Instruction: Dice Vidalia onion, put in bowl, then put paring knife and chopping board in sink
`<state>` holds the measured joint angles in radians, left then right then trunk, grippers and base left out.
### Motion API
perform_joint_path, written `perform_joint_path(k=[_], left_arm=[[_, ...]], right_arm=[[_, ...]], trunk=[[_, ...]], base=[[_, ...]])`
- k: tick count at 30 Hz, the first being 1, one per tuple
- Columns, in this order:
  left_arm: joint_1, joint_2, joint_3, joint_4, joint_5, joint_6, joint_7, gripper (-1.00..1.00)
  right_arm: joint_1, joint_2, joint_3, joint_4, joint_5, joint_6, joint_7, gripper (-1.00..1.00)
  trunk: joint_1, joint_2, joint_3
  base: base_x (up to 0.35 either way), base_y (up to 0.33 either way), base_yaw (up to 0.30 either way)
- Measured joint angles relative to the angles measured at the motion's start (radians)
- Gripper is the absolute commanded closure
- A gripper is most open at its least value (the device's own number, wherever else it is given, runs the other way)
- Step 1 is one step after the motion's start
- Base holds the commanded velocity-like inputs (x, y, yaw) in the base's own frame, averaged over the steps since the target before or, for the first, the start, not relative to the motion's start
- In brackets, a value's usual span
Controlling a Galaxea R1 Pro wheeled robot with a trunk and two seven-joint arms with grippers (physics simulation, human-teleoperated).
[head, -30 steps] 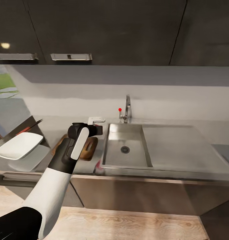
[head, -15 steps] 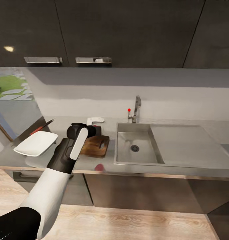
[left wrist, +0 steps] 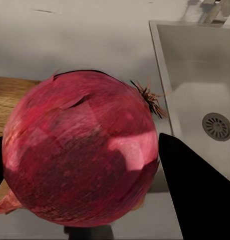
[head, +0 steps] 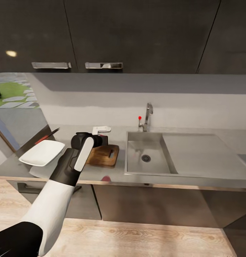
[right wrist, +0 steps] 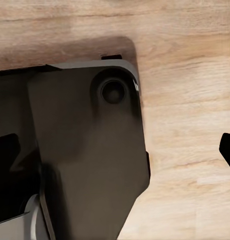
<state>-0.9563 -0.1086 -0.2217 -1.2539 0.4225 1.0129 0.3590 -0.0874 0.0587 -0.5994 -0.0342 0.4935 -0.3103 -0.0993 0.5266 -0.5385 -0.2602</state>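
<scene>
The left gripper (left wrist: 84,165) pinches the onion (left wrist: 79,150) between its two dark fingers (left wrist: 195,190), one pressed to each flank, so the bulb rides clear of the countertop (head: 112,171) on its way to the chopping board (head: 103,156). The board lies just beyond and beneath the fingers, the sink (head: 137,167) off to one side with its drain showing. The onion is deep red with papery, flaking skin and a dry root tuft (hardly a pale Vidalia). The right gripper's fingers are wide apart, one dark tip over the robot's base, the other over wooden floor (right wrist: 185,100).
</scene>
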Motion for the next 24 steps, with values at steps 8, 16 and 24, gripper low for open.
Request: perform_joint_path(k=[8, 16, 24], left_arm=[[0.001, 0.005, 0.000, 0.074, 0.000, -0.005, 0.000, 1.00], [0.001, 0.011, 0.000, 0.125, -0.003, -0.007, 0.000, 1.00], [0.001, 0.023, 0.003, 0.113, -0.005, -0.008, 0.001, 1.00]], right_arm=[[0.000, -0.013, 0.001, -0.055, 0.000, -0.010, 0.007, -1.00], [0.001, -0.006, 0.007, -0.108, 0.004, -0.026, 0.011, -1.00], [0.001, -0.007, 0.007, -0.124, 0.004, -0.028, 0.012, -1.00]], trunk=[[0.000, 0.000, 0.000], [0.000, 0.000, 0.000], [0.000, 0.000, 0.000]], base=[[-0.020, -0.008, 0.000], [0.000, 0.000, 0.000], [0.000, 0.000, 0.000]])
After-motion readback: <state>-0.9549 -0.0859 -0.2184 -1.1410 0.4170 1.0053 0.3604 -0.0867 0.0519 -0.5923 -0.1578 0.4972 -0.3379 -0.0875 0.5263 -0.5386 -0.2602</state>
